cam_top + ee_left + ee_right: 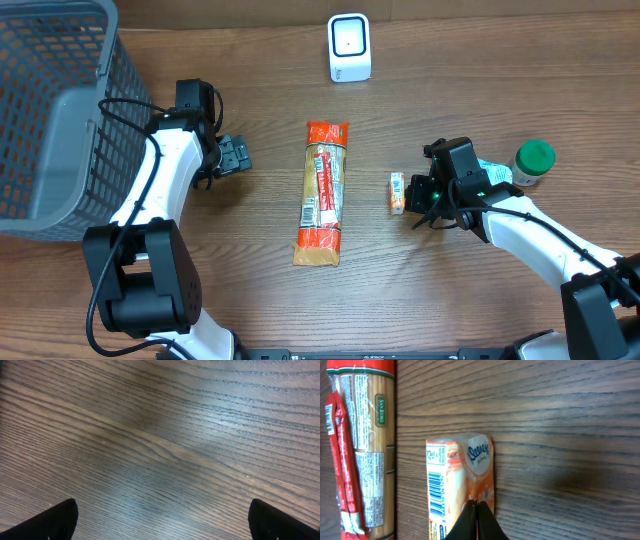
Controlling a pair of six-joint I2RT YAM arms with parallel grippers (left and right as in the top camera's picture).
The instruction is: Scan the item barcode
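Note:
A small orange tissue packet (397, 192) lies flat on the wooden table, right of centre. In the right wrist view the tissue packet (455, 480) has its barcode facing up along its left edge. My right gripper (413, 196) is at the packet's right side. Its fingers are pressed together, and the right gripper (476, 505) has its tips over the packet's near end with nothing between them. A white scanner (349, 47) stands at the far edge. My left gripper (236, 156) hangs open over bare wood, and the left gripper (162, 512) holds nothing.
A long spaghetti package (323, 192) lies lengthwise at the table's centre, just left of the packet. A green-lidded bottle (533, 161) stands behind my right arm. A grey mesh basket (55, 110) fills the far left.

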